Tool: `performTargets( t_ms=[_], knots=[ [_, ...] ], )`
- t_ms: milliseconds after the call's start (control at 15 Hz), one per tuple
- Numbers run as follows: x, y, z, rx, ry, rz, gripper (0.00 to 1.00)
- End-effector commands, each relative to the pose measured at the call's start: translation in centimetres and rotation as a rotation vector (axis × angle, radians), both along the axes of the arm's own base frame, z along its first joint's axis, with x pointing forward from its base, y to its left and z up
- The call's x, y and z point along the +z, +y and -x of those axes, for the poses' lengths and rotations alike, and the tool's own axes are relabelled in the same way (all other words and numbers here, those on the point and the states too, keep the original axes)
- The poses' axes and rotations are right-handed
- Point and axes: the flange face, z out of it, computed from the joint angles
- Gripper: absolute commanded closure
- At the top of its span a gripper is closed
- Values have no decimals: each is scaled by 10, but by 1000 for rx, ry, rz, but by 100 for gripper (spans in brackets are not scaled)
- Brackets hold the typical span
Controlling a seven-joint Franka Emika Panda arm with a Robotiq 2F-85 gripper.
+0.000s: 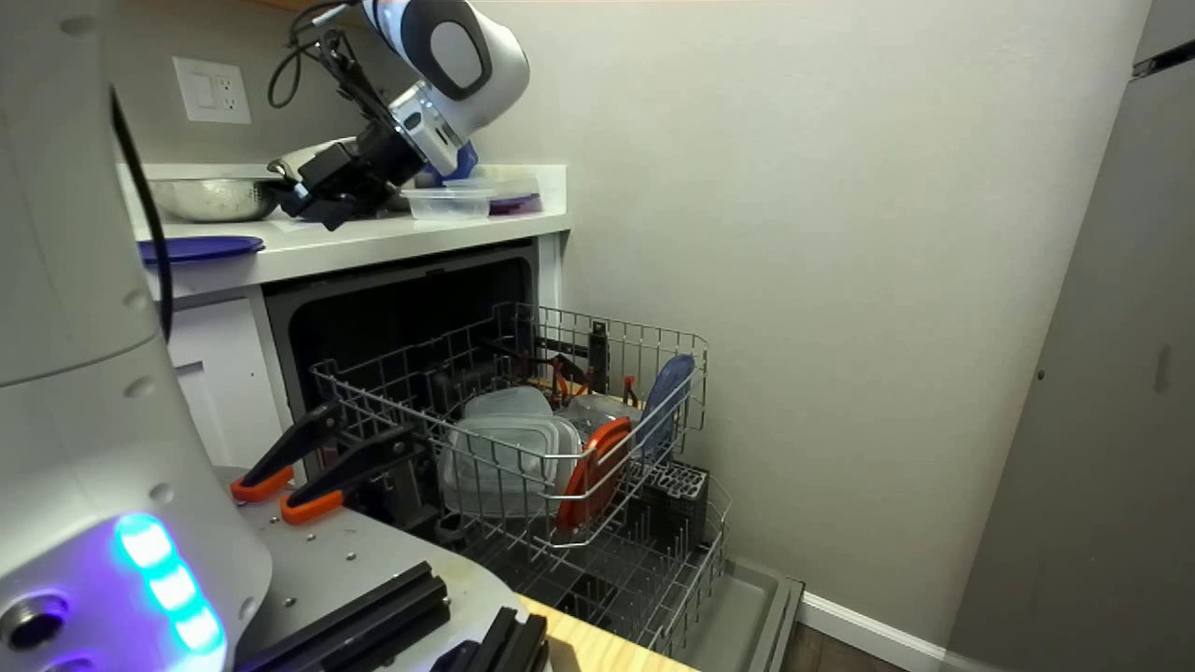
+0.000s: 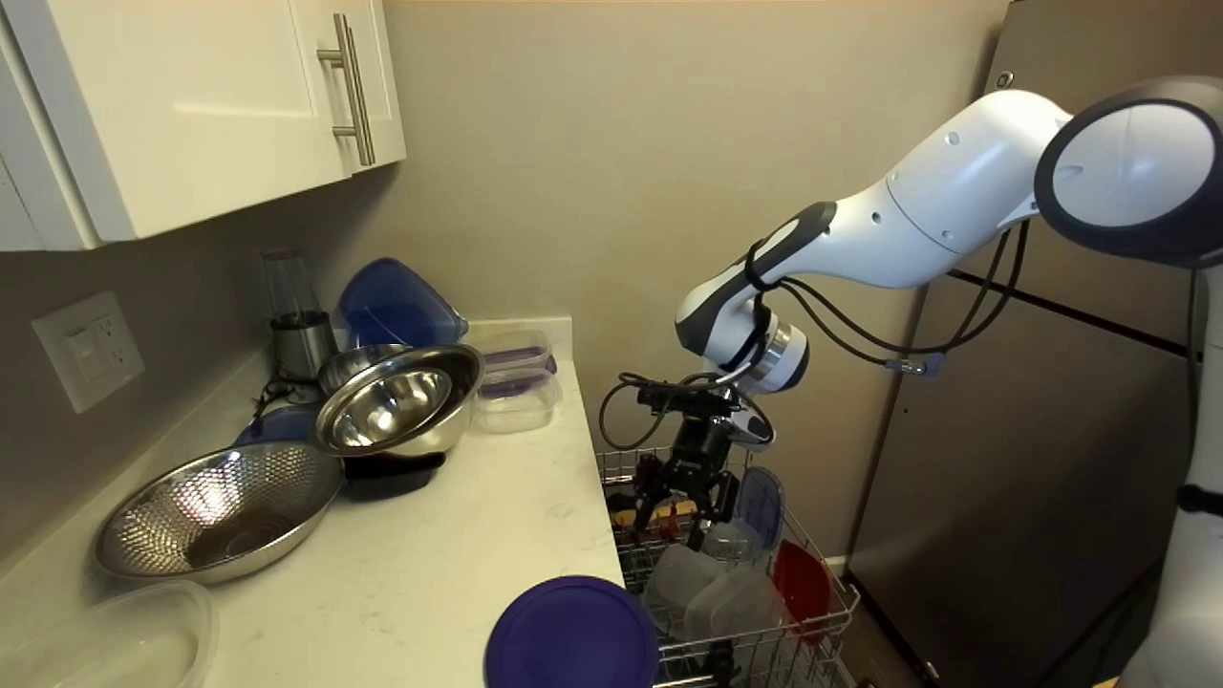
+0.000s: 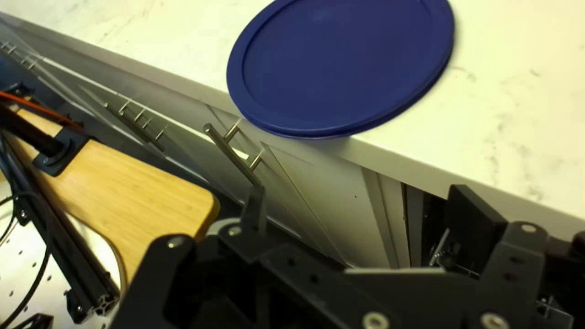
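My gripper point(image 3: 365, 214) is open, with nothing between its fingers. In both exterior views the gripper point(image 1: 317, 210) point(image 2: 674, 526) hangs beside the counter's front edge, above the pulled-out upper dishwasher rack point(image 1: 635, 322). A round dark blue lid point(image 3: 338, 64) lies flat on the counter and juts slightly over its edge, apart from the fingers; it also shows in both exterior views point(image 1: 205, 247) point(image 2: 573, 635). The rack holds clear containers point(image 1: 509, 457) point(image 2: 736, 607), a red lid point(image 1: 595, 471) point(image 2: 801, 585) and a blue lid point(image 1: 667, 401) point(image 2: 761, 506) standing on edge.
The white counter point(image 2: 459, 545) bears a steel colander point(image 2: 229, 516), steel bowls point(image 2: 401, 401), clear containers point(image 2: 516, 401) and a blender point(image 2: 302, 334). A wall cabinet point(image 2: 210, 105) overhangs it. The lower rack point(image 1: 653, 597) is also out. A wooden board point(image 3: 141, 192) lies near the robot's base.
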Motion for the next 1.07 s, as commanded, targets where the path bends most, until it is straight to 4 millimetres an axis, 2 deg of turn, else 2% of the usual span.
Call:
performTargets(
  t_ms=[0, 667, 1000],
  knots=[
    [-11, -5, -6, -174, 93, 34, 0],
    [-50, -3, -1, -527, 450, 95, 0],
    [-60, 2, 6, -525, 553, 212, 0]
  ],
)
